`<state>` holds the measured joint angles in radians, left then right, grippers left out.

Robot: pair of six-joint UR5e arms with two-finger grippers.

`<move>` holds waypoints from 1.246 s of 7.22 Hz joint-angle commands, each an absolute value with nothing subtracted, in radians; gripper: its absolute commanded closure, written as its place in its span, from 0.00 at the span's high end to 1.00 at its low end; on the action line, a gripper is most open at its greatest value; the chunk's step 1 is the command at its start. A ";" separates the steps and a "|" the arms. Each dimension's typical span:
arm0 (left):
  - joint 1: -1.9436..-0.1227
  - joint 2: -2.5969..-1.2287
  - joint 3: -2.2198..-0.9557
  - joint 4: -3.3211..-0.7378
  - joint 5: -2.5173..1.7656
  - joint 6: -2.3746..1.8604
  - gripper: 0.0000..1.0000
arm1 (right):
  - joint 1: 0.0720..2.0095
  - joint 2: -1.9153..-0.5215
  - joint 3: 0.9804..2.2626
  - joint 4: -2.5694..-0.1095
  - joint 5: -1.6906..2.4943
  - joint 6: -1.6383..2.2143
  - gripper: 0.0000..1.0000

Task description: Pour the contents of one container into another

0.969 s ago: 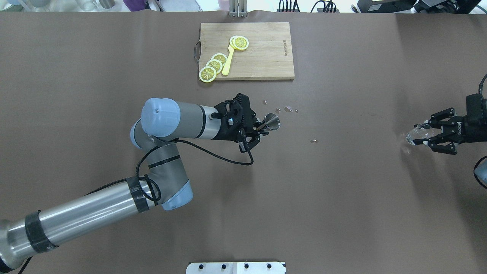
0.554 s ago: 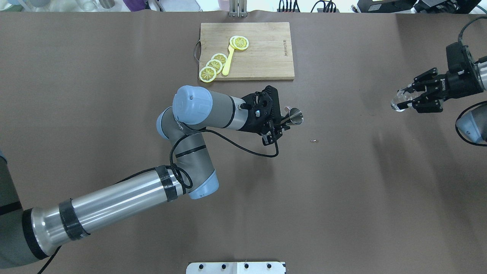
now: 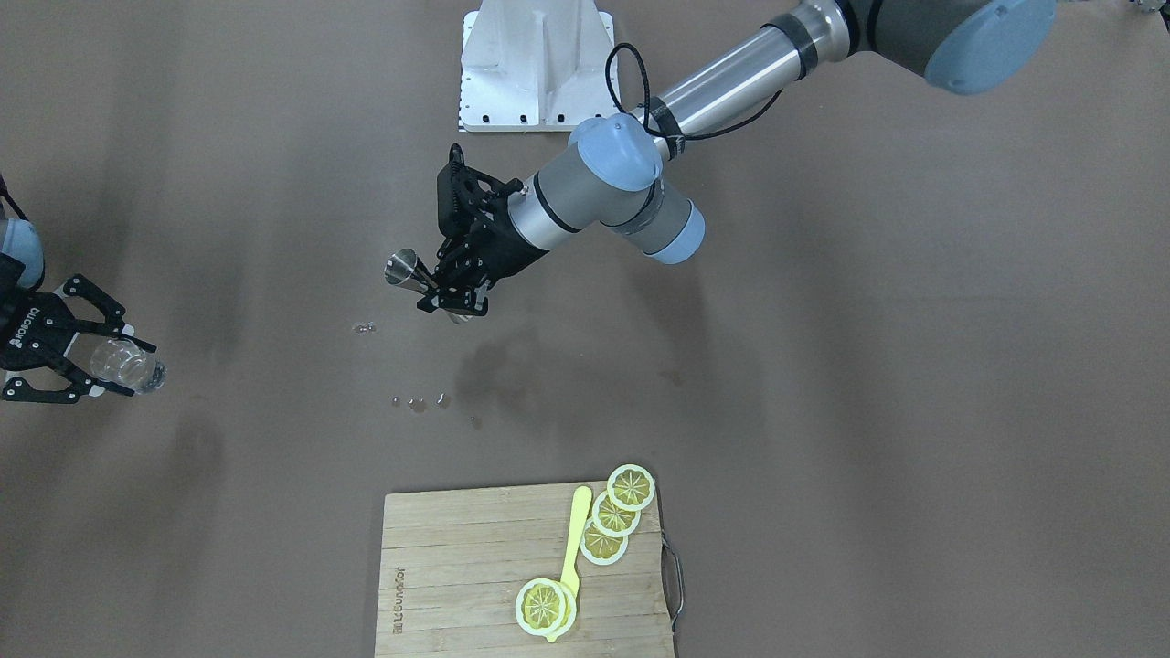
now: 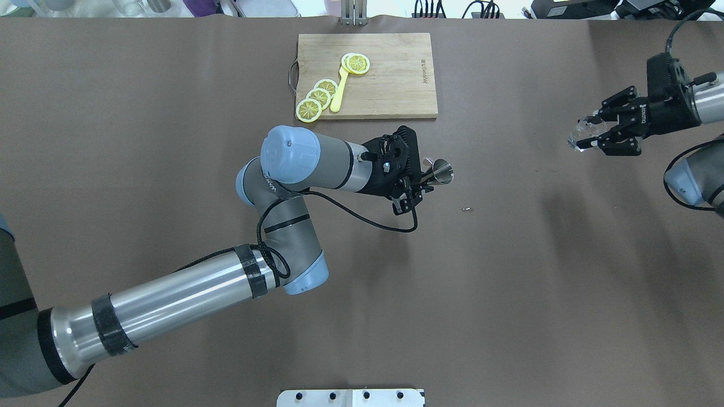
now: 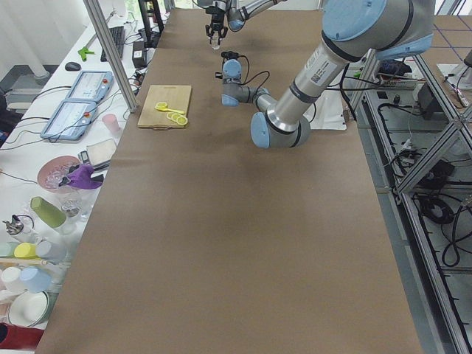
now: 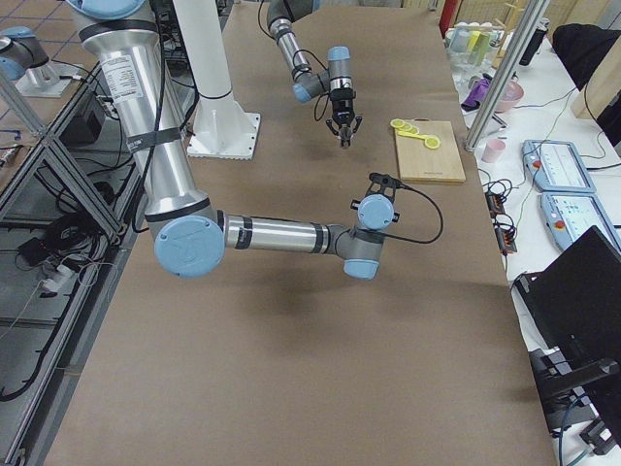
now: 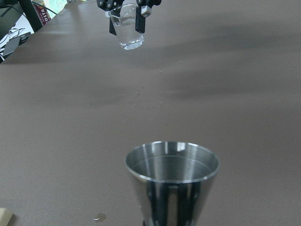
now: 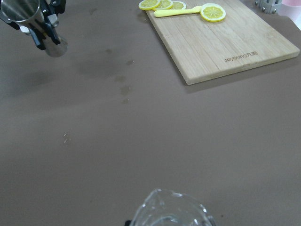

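My left gripper (image 4: 428, 175) is shut on the waist of the steel jigger (image 4: 440, 172), which hangs tilted above the table's middle with clear liquid in its upper cup (image 7: 172, 165). In the front view the jigger (image 3: 402, 269) sticks out from the same gripper (image 3: 439, 292). Far to the right, my right gripper (image 4: 594, 135) is shut on the clear glass (image 4: 581, 135), held off the table and tilted. The glass (image 3: 123, 364) also shows at the front view's left edge. From the left wrist, the glass (image 7: 128, 32) hangs well beyond the jigger. Its rim (image 8: 171, 209) fills the bottom of the right wrist view.
A wooden cutting board (image 4: 390, 85) with lemon slices (image 4: 317, 97) and a yellow spoon (image 4: 341, 85) lies at the far middle. Small wet drops (image 3: 419, 402) and a droplet (image 4: 466, 210) mark the brown table. The white base plate (image 4: 350, 397) is at the near edge.
Both arms have lifted their containers off the table. The right gripper carried the glass up and inward; the left gripper moved right with the jigger, then nearly stopped.
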<state>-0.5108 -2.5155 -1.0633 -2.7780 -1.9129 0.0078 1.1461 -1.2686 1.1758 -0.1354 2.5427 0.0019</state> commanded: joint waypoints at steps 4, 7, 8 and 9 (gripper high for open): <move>-0.511 -2.516 -1.063 -2.778 -1.911 0.008 0.00 | 1.129 -1.247 1.530 -0.733 2.419 -0.273 0.00; -0.511 -2.516 -1.063 -2.781 -1.913 0.008 0.00 | 1.051 -1.244 1.742 -1.168 2.387 -0.287 0.00; -0.511 -2.516 -1.063 -2.781 -1.913 0.008 0.00 | 1.019 -1.240 1.784 -1.262 2.352 -0.287 0.00; -0.511 -2.516 -1.063 -2.781 -1.913 0.008 0.00 | 0.996 -1.220 1.817 -1.349 2.312 -0.287 0.00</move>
